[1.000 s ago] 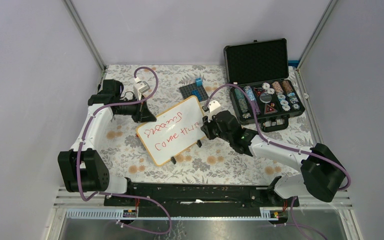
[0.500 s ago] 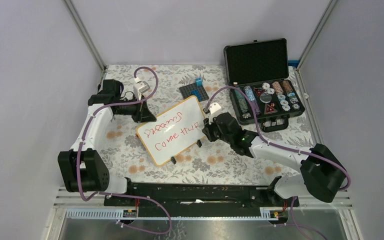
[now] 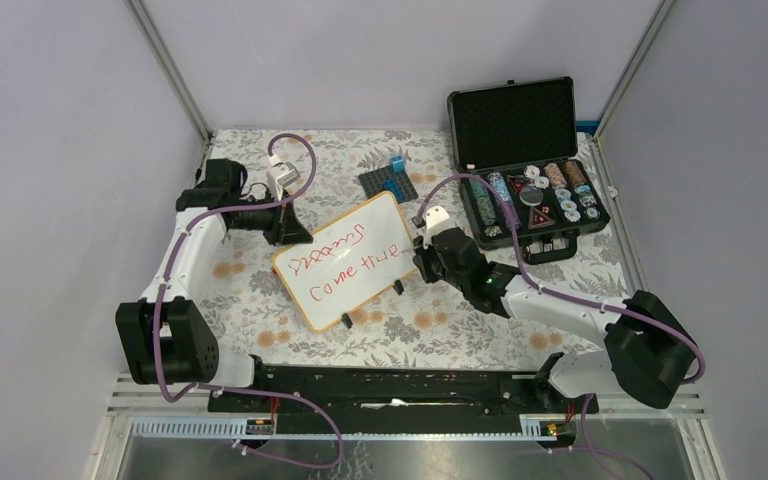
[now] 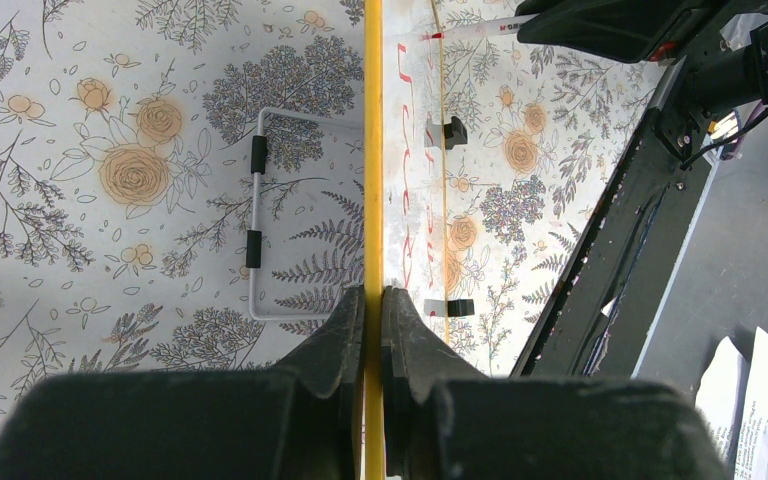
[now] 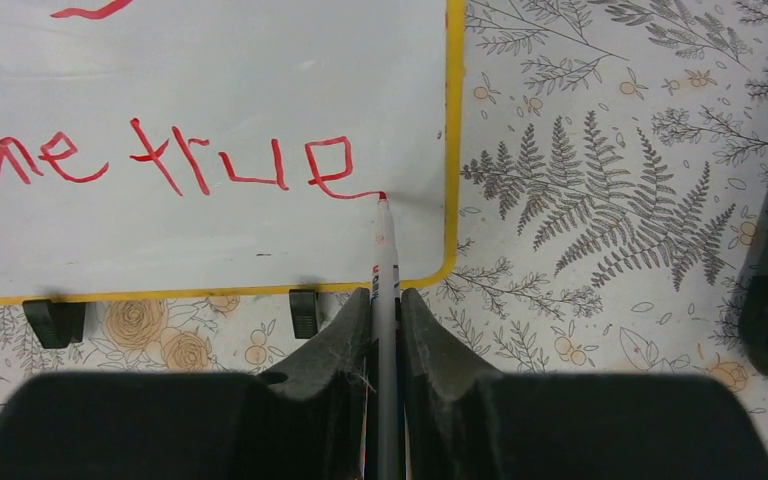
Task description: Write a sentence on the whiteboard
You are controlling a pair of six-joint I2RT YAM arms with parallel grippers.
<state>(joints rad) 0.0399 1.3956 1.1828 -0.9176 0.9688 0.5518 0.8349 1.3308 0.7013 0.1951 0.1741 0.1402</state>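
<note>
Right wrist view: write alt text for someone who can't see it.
The right end effector holds a marker, its red tip at the end of the red handwriting "me true" on the whiteboard. Black clip feet sit under its yellow frame, on a floral tablecloth.

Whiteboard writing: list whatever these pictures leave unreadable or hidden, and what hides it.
- Upper line: top external, too small and scribbled; right wrist, cut off by the top edge.
- Lower line: right wrist, its start cut off by the left edge.
- Whiteboard: left wrist, seen edge-on, the writing too foreshortened to read.
- Marker: right wrist, its rear end cut off by the bottom edge.
</note>
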